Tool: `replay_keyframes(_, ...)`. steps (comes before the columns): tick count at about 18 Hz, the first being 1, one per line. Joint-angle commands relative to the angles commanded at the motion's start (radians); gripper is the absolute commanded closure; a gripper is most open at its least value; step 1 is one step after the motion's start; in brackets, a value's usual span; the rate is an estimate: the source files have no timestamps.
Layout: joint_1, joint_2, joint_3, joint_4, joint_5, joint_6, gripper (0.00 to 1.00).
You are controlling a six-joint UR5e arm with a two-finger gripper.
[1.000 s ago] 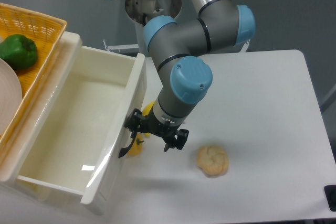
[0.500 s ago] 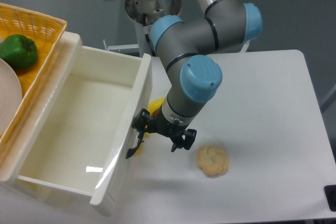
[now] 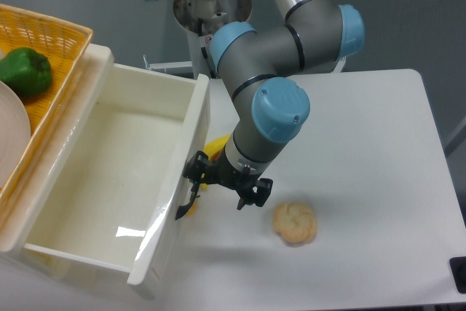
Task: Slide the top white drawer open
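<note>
Top white drawer [image 3: 109,180] open, front facing right.

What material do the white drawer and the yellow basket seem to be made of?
The top white drawer looks like glossy plastic or lacquered board: smooth walls with a bright glare spot on its floor. The yellow basket looks like woven wicker or a plastic imitation: a crossed lattice weave shows on its rim.
</note>
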Motion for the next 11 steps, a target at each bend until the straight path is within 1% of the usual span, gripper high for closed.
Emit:
replay_keyframes(3,0.017,0.002,-0.002,-0.005,-0.048,-0.002,0.00)
replay_keyframes(11,0.026,0.000,0.000,-0.006,-0.084,-0.002,0.00)
